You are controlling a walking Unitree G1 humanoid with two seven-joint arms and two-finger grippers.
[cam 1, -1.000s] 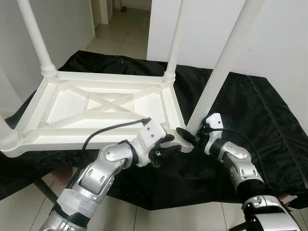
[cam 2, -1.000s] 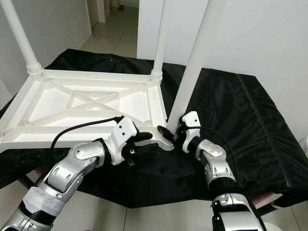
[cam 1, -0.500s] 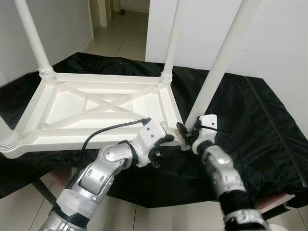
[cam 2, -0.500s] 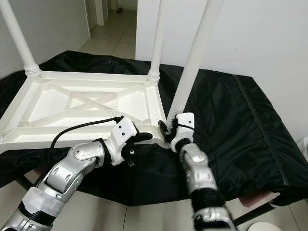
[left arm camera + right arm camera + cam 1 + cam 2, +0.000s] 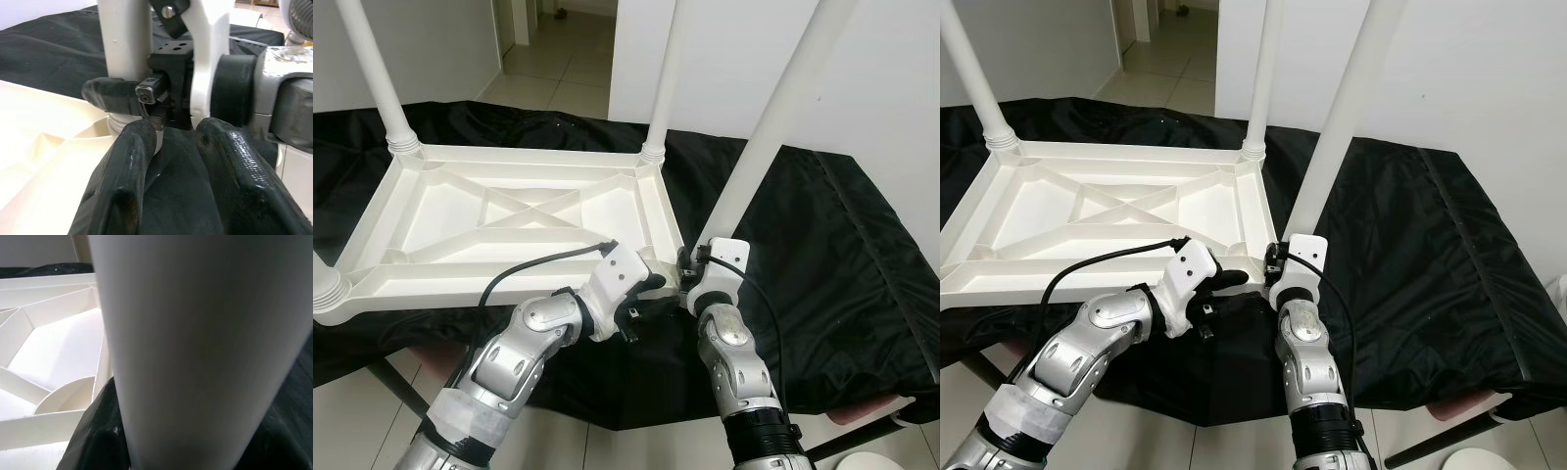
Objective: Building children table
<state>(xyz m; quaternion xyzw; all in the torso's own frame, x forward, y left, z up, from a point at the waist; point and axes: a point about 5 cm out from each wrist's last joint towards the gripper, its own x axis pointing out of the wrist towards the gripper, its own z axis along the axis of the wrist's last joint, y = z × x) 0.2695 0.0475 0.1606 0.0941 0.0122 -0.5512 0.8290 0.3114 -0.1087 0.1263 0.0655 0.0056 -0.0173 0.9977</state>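
A white plastic children table (image 5: 509, 211) lies upside down on a black cloth. Two of its legs stand at its far corners, at the far left (image 5: 372, 69) and the far right (image 5: 668, 69). A third leg's base (image 5: 328, 289) is at the near left corner. My right gripper (image 5: 688, 266) is shut on the foot of the tilted fourth leg (image 5: 754, 157) at the near right corner. One right finger (image 5: 110, 94) wraps the leg (image 5: 124, 44). The leg (image 5: 195, 342) looms close in the right wrist view. My left gripper (image 5: 656, 286) is open at the same corner, its fingers (image 5: 127, 171) over the cloth.
The black cloth (image 5: 842, 255) drapes a low surface whose front edge runs close to my body. A white wall (image 5: 881, 78) rises behind on the right. Tiled floor leads into a hallway (image 5: 558, 49) at the back left.
My right forearm has swung left, from the right of the leg to directly below it, and its wrist has turned around the leg's foot. The left gripper has stayed at the corner.
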